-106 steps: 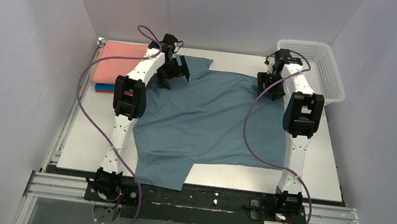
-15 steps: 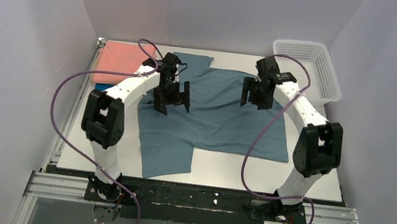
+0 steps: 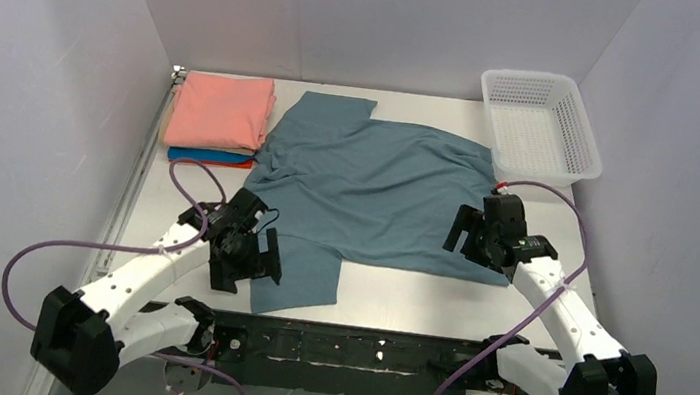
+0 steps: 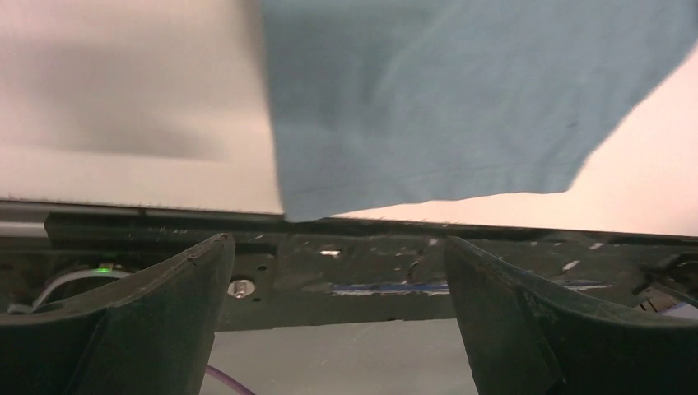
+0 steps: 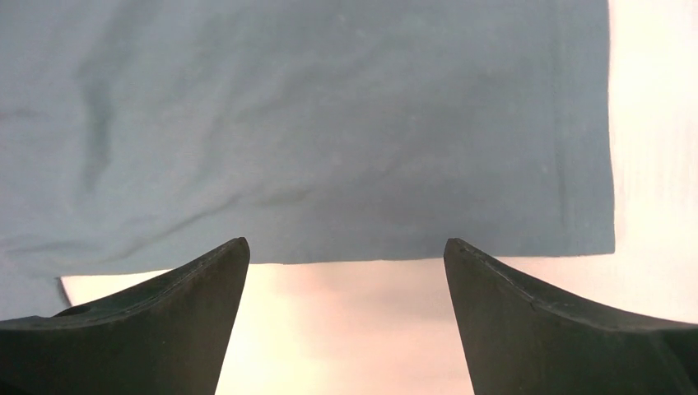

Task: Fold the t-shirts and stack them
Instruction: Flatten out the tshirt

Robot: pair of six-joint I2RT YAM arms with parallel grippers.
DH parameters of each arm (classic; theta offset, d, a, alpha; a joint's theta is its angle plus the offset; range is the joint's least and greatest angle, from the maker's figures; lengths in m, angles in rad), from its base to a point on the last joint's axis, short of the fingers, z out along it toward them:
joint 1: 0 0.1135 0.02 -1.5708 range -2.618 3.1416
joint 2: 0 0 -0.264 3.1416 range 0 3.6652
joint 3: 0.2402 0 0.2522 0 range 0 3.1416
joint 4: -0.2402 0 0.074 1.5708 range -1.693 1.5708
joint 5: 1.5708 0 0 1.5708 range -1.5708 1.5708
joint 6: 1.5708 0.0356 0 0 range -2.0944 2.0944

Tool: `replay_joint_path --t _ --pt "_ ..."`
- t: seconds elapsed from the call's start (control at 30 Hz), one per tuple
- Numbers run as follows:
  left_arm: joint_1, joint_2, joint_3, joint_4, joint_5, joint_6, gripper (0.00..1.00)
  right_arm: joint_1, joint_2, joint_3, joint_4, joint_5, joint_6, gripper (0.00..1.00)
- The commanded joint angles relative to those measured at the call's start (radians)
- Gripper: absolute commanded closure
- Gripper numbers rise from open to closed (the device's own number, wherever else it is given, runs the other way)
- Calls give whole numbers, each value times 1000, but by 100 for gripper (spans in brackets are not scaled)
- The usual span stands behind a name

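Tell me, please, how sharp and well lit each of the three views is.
Top external: sharp, evenly lit. Left wrist: soft, the blue-grey t-shirt blurred, the table overexposed. Right wrist: shirt creases clearer, bare table glaring pinkish-white.

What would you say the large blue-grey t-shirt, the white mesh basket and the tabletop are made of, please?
The large blue-grey t-shirt looks like soft, matte knit cloth: it wrinkles and lies limp. The white mesh basket seems rigid moulded plastic, given its even lattice. The pale tabletop appears a smooth, hard sheet; which material is unclear.
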Motion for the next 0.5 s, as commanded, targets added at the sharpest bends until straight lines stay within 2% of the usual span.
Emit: replay_joint_path --t 0.0,0.23,0.33,0.47 --pt "-14 -117 -123 -109 -24 -105 1 -42 -73 -71 105 2 42 2" --pt "-40 -101 -218 -25 69 -147 0 -103 -144 -115 102 24 156 2" --pt "-63 -73 -239 -8 89 -155 14 -121 -166 -117 93 31 178 2" --pt "-79 -69 -250 -6 44 -151 28 -134 -176 -115 79 38 196 2"
